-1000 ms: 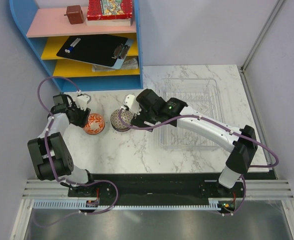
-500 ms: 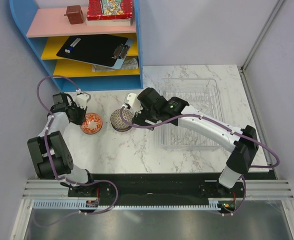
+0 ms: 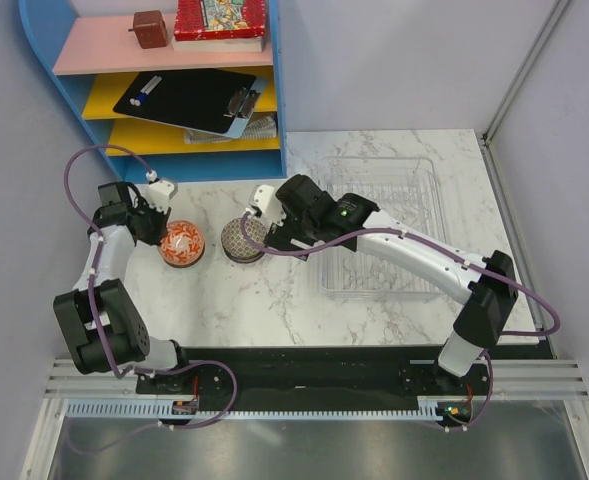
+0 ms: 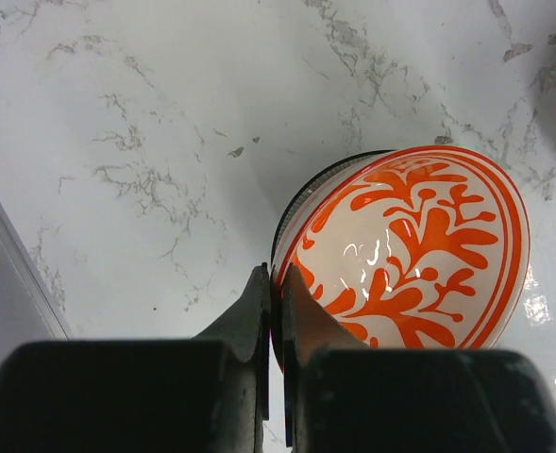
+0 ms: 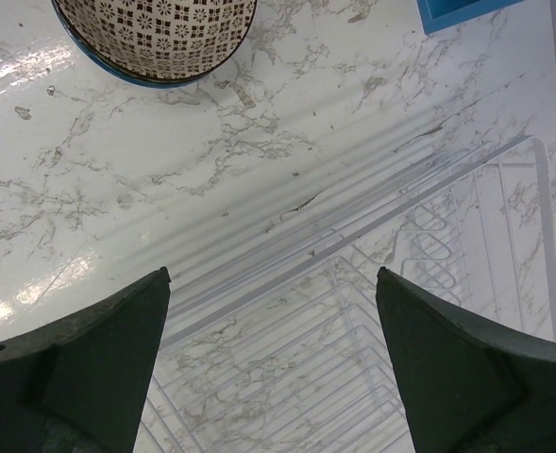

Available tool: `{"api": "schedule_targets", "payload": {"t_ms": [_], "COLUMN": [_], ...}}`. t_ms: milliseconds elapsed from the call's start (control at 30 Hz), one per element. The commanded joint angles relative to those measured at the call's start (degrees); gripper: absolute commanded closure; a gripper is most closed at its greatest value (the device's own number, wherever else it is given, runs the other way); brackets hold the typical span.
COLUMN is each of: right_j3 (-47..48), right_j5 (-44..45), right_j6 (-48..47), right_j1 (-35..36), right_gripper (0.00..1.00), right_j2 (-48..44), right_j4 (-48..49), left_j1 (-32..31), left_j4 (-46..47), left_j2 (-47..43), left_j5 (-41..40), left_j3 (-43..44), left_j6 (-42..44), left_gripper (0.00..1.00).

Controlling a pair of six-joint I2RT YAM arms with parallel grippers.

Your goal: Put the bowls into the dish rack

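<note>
1. The left jaws are pinching the rim of the orange-and-white bowl (image 4: 410,255). Their two fingers (image 4: 247,326) stand almost together, with the thin edge of the bowl between them.
2. That bowl is tipped up, so its glossy inside with the orange leaf pattern faces the wrist camera. Whether its foot touches the table (image 4: 117,113) I cannot tell.
3. From above, the same bowl (image 3: 181,243) sits on the left part of the marble table, outside the dish rack (image 3: 419,190) and well apart from it.
4. The right jaws are spread wide and hold nothing. Their fingers (image 5: 98,368) stand at either side of the wrist view, above the table and an edge of the dish rack (image 5: 400,311).
5. A brown-grid bowl (image 5: 155,38) stands upright on the table just ahead of those fingertips, not touching them. From above, this bowl (image 3: 240,240) lies between the orange-and-white bowl and the rack, near both but apart from each.
6. The dish rack is clear plastic with ridged slots and lies on the right half of the table. The right arm (image 3: 414,255) reaches across above it.
7. A blue shelf unit (image 3: 278,90) stands at the far left and holds a black clipboard (image 3: 189,100).
</note>
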Motion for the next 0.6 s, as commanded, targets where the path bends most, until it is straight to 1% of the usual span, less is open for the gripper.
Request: {"api": "schedule_targets", "payload": {"t_ms": [0,133,167,200,267,300,333,367,400,433,467,500,533,567], "right_j3": [2.24,4.78,5.31,6.36,7.33,7.95,8.21,8.48,8.83,8.83,8.92,8.40,7.87,7.26], "right_j5": [-2.66,-6.62,-8.89,-10.31,-14.07,-18.71,-21.28,-23.66,-29.07,-32.00,-35.42,-40.33,-43.25,-45.80], "right_j6": [2.90,6.58,8.07,9.04,12.63,13.96,15.19,16.77,19.31,20.64,21.44,23.53,24.77,25.57], "right_j1": [-1.35,-3.45,-3.90,-4.51,-7.49,-8.81,-12.04,-13.81,-15.48,-18.72,-20.41,-21.99,-24.79,-26.04], "right_gripper": [0.02,0.02,0.03,0.03,0.02,0.02,0.02,0.02,0.02,0.02,0.02,0.02,0.02,0.02], "right_j2": [-2.31,-2.83,-3.27,-3.54,-4.32,-4.68,-5.03,-5.21,-5.38,-5.30,-5.30,-5.30,-5.56,-5.73], "right_j4": [1.21,1.38,1.38,1.47,1.82,2.26,2.87,3.14,3.58,3.84,4.02,4.28,5.33,5.95], "left_j1": [0.26,0.17,0.08,0.17,0.08,-0.18,-0.44,-0.97,-2.62,-4.03,-5.70,-9.81,-12.02,-14.66], "left_j4": [-1.73,-4.81,-6.03,-6.91,-8.58,-8.85,-8.94,-8.86,-8.94,-8.86,-8.86,-8.16,-7.54,-6.58], "left_j2": [-5.55,-7.66,-8.19,-9.15,-10.21,-11.43,-12.05,-12.50,-12.76,-12.94,-12.77,-12.68,-12.24,-11.98], "left_j5": [4.49,7.65,8.53,11.06,13.80,16.51,17.93,19.16,20.83,21.10,20.76,19.19,17.78,16.03], "left_j3": [4.74,7.81,9.13,9.83,11.68,12.21,12.82,13.09,13.53,14.40,14.76,15.11,15.46,15.55], "left_j6": [-2.82,-3.52,-3.70,-3.78,-4.57,-5.01,-5.97,-6.50,-7.12,-8.26,-8.96,-9.58,-10.72,-11.42], "left_gripper": [0.98,0.98,0.98,0.98,0.98,0.98,0.98,0.98,0.98,0.98,0.98,0.98,0.98,0.98]}}
